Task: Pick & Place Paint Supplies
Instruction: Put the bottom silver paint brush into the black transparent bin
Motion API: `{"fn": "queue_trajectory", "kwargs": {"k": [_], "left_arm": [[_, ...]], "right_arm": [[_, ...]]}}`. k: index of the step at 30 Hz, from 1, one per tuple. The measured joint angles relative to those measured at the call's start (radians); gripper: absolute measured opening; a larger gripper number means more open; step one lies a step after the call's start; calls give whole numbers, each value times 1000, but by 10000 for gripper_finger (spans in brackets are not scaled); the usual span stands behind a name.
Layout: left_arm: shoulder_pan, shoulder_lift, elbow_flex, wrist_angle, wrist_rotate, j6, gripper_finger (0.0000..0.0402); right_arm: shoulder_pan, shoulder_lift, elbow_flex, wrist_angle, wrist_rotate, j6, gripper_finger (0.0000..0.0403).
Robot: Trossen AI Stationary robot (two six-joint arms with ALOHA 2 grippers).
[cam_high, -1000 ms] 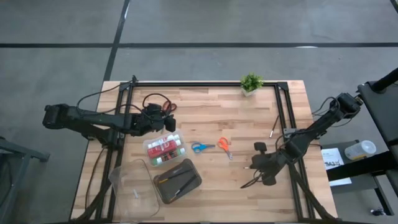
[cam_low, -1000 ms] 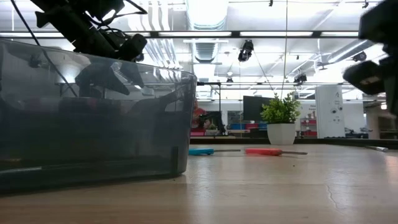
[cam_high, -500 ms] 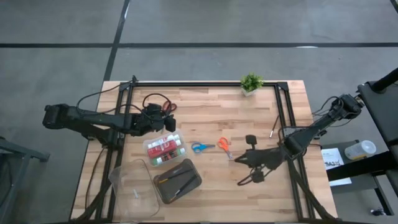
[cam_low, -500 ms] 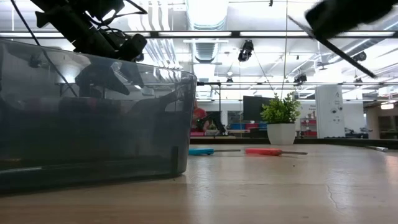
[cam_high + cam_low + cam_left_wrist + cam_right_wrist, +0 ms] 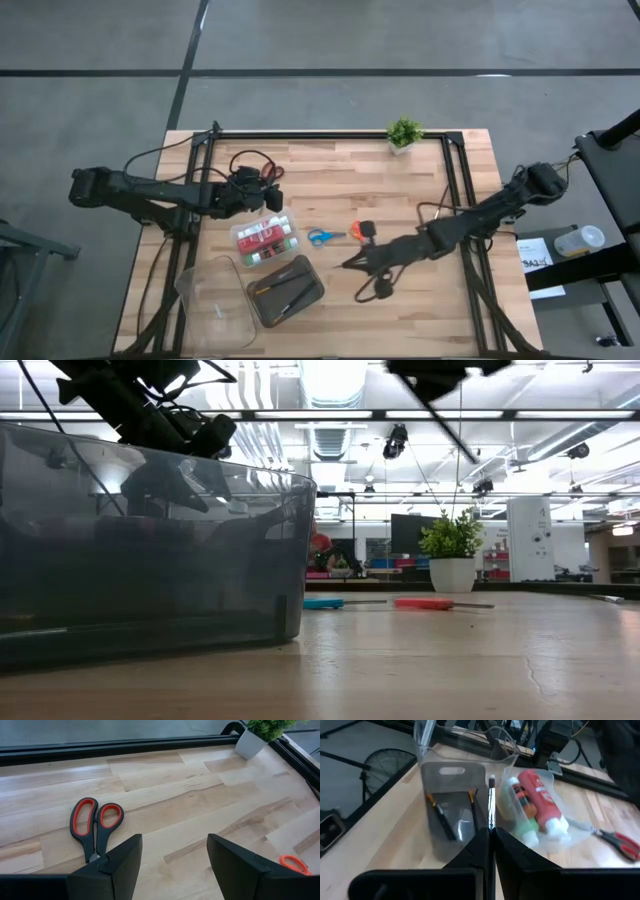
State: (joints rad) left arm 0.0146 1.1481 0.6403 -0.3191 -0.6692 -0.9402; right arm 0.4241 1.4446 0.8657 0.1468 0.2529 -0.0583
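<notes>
My right gripper (image 5: 352, 264) hangs above the table, right of the dark grey case (image 5: 285, 290), shut on a thin brush (image 5: 491, 805). Two more brushes lie in that case (image 5: 451, 817). Red, green and white paint tubes fill a small clear box (image 5: 265, 240). Blue scissors (image 5: 320, 237) and orange scissors (image 5: 357, 228) lie flat on the wood mid-table. My left gripper (image 5: 175, 862) stands open at the far left, above the table beside the red scissors (image 5: 95, 827). My right gripper pinches the brush's handle (image 5: 490, 827) between its two shut fingers. The brush lies along the fingers, its head (image 5: 491, 782) sticking out ahead of them. The fingers come from the table's right, slanting down. The brush is lifted clear of the table.
A large clear plastic box (image 5: 215, 300) stands at the near left, filling the low view's left (image 5: 150, 540). A small potted plant (image 5: 403, 133) sits at the far edge. Bare wood lies between the scissors and the right edge. A black frame rail (image 5: 330, 135) runs along the far side.
My right gripper has travelled toward the table's left edge and risen, rolling its wrist and tipping more level, still shut on the brush. It now passes over the orange scissors toward the dark case. The scissors and boxes have not moved.
</notes>
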Motion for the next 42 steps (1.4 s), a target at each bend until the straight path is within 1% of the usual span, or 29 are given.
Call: {"fn": "queue_trajectory", "kwargs": {"k": [6, 10, 15, 18, 20, 23, 28, 33, 39, 42], "left_arm": [[0, 0, 0, 0, 0, 0, 232], [0, 0, 0, 0, 0, 0, 232], [0, 0, 0, 0, 0, 0, 232], [0, 0, 0, 0, 0, 0, 232], [0, 0, 0, 0, 0, 0, 232], [0, 0, 0, 0, 0, 0, 232], [0, 0, 0, 0, 0, 0, 232], [0, 0, 0, 0, 0, 0, 232], [0, 0, 0, 0, 0, 0, 232], [0, 0, 0, 0, 0, 0, 232]], "right_arm": [[-19, 179, 186, -1, 0, -109, 18], [-21, 289, 301, -37, -2, -192, 18], [-26, 400, 446, -47, -30, -216, 18], [-30, 458, 526, -105, -38, -244, 18], [-31, 495, 564, -110, -44, -253, 18], [-34, 541, 602, -113, -56, -253, 18], [-42, 588, 641, -114, -144, -257, 18], [-57, 593, 649, -110, -216, -255, 18], [-83, 598, 649, -109, -358, -251, 18], [-95, 615, 649, -104, -369, -228, 18]]}}
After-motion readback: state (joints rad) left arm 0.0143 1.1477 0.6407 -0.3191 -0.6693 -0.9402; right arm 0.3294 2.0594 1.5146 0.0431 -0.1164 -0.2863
